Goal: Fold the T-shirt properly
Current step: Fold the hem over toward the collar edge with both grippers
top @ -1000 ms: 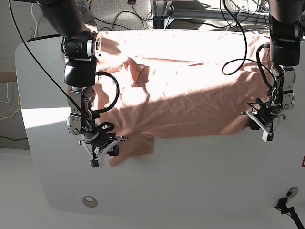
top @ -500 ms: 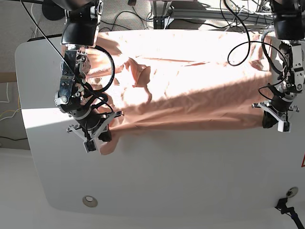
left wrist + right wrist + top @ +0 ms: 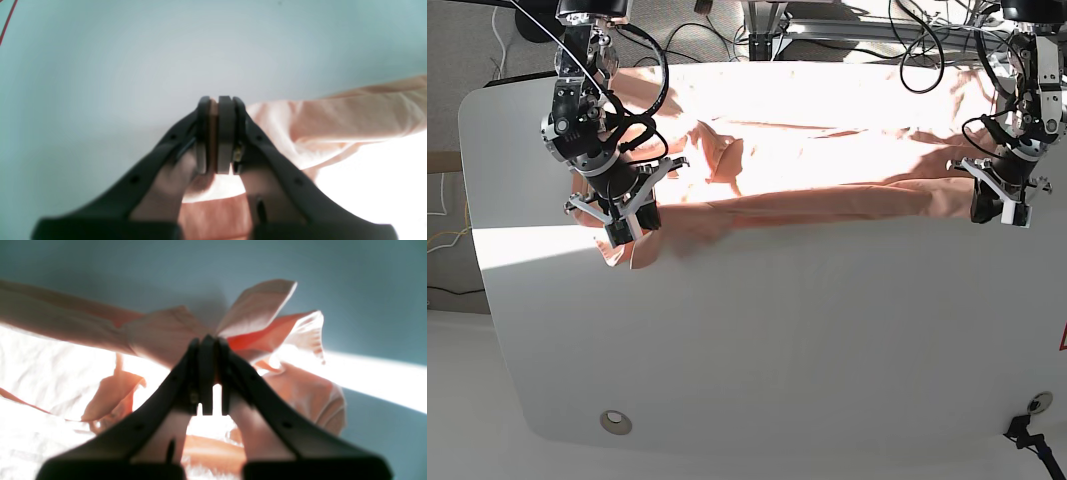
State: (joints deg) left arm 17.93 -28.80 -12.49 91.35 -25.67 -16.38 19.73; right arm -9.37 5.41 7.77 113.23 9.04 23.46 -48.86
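The salmon-pink T-shirt [image 3: 827, 150] lies spread across the far half of the white table [image 3: 777, 350], its near edge lifted and doubled back over itself. My right gripper [image 3: 627, 228], at the left of the base view, is shut on that edge's left corner, and loose fabric [image 3: 160, 336] flares around the right gripper [image 3: 208, 373] in its wrist view. My left gripper [image 3: 999, 208] is shut on the right corner. In the left wrist view a strip of pink cloth sits pinched in the left gripper [image 3: 217, 133], and the T-shirt [image 3: 350, 113] trails off to the right.
Cables and a metal frame [image 3: 767, 30] run behind the table's far edge. A round metal insert [image 3: 615, 422] sits near the front left, and a black connector [image 3: 1027, 435] near the front right corner. Bright sunlight washes out the shirt's far part.
Both grippers have carried the shirt's near edge away from the table's front toward the back. The visible cloth is now a narrower band, and more bare table shows in front.
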